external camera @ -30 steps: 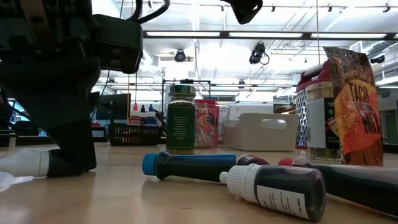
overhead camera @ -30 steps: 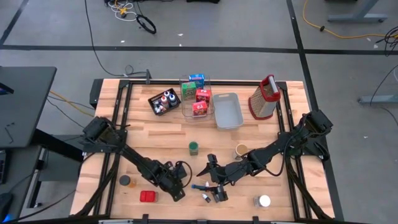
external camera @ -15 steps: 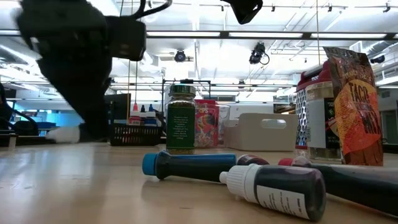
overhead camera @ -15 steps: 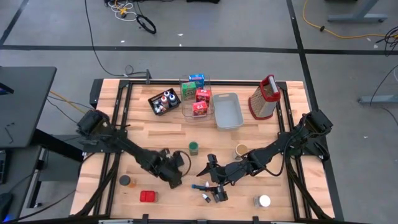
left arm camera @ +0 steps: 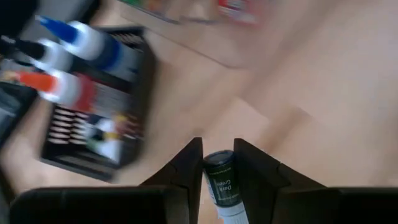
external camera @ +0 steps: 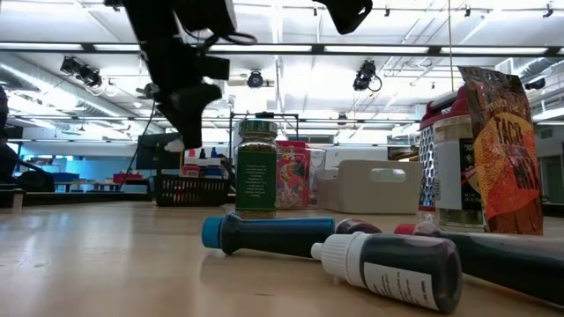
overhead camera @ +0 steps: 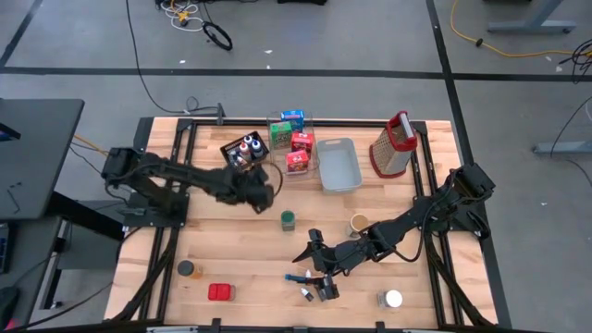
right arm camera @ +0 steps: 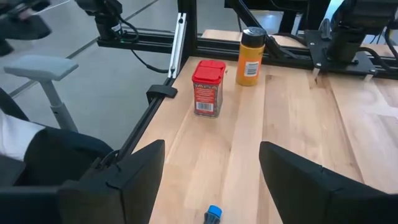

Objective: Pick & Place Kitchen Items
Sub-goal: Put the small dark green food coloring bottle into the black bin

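Dark fingers of the right gripper (overhead camera: 319, 277) are spread wide near the tabletop's front edge, with nothing between them; a blue-capped bottle (overhead camera: 298, 277) lies just beside them. Farther back, a small dark-green-labelled bottle (left arm camera: 222, 183) is clamped between the fingers of the left gripper (overhead camera: 262, 191), raised above the wood just in front of the black tray (overhead camera: 228, 150) of coloured-cap bottles (overhead camera: 245, 145).

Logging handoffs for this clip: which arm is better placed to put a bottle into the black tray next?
Left. The left gripper is shut on a small bottle beside the black tray. The right gripper is open, over the bottles near the front edge.
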Controlling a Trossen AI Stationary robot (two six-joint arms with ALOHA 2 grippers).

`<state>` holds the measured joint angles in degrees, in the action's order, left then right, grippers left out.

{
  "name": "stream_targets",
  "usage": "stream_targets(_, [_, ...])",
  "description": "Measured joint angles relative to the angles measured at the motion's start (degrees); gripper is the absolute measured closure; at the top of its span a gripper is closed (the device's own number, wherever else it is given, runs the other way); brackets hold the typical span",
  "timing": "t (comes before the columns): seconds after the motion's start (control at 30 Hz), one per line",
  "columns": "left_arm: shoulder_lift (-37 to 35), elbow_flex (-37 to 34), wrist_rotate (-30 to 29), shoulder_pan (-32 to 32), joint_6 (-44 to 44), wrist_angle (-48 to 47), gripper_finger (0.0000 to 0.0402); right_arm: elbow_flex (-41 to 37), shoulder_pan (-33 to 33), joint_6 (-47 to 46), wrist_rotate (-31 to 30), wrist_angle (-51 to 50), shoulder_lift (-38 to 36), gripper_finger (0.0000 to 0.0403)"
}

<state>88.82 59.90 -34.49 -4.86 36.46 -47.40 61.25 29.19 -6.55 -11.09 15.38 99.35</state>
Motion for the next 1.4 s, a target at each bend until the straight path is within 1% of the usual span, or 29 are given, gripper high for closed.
stream_targets(0.17, [-0.02,-0.83,-4.85,5.76,-4.18,0.47,0.031,0.0,0.01,0.01,0.0,-0.07,0.0,0.0131])
stream_targets(0.3, [-0.04,-3.26,-11.26,8.11,-4.9,0.57,0.0309,0.0,0.01,0.21,0.01,-0.07,0.0,0.0131])
stream_targets(0.4, [-0.06,-5.99,-14.25,9.25,-5.43,1.21,0.0309,0.0,0.0,1.66,0.02,-0.07,0.0,0.0131])
stream_targets(0.53, [-0.09,-11.47,-16.17,9.52,-10.48,9.48,0.0309,0.0,0.0,2.02,0.02,-0.05,0.0,0.0131])
stream_targets(0.7, [-0.09,-17.86,-20.92,9.52,-20.17,24.44,0.0308,0.0,0.0,2.54,0.0,0.0,0.0,0.0131])
stream_targets(0.77, [-0.09,-19.33,-22.59,9.58,-23.46,28.89,0.0308,0.0,0.0,2.54,0.0,0.09,0.0,0.0131])
stream_targets(0.9, [-0.09,-20.84,-23.2,10.16,-27.63,33.53,0.0308,0.0,0.0,2.57,0.0,0.72,0.0,0.0131])
stream_targets(1.1, [-0.09,-20.85,-26.44,11.89,-31.35,33.66,0.0308,0.0,0.0,3.05,0.0,1.33,0.0,0.0131])
stream_targets(1.13, [-0.09,-20.85,-25.74,12.33,-31.42,33.66,0.0308,0.0,0.0,3.15,0.0,1.33,0.0,0.0131])
stream_targets(1.27, [-0.09,-20.85,-19.76,13.97,-32.29,33.62,0.0307,0.0,0.0,3.66,0.0,1.33,0.0,0.0131])
stream_targets(1.4, [-0.11,-20.83,-18.62,15.21,-32.05,33.7,0.0295,0.0,-0.04,4.55,-0.02,1.57,0.0,0.0131])
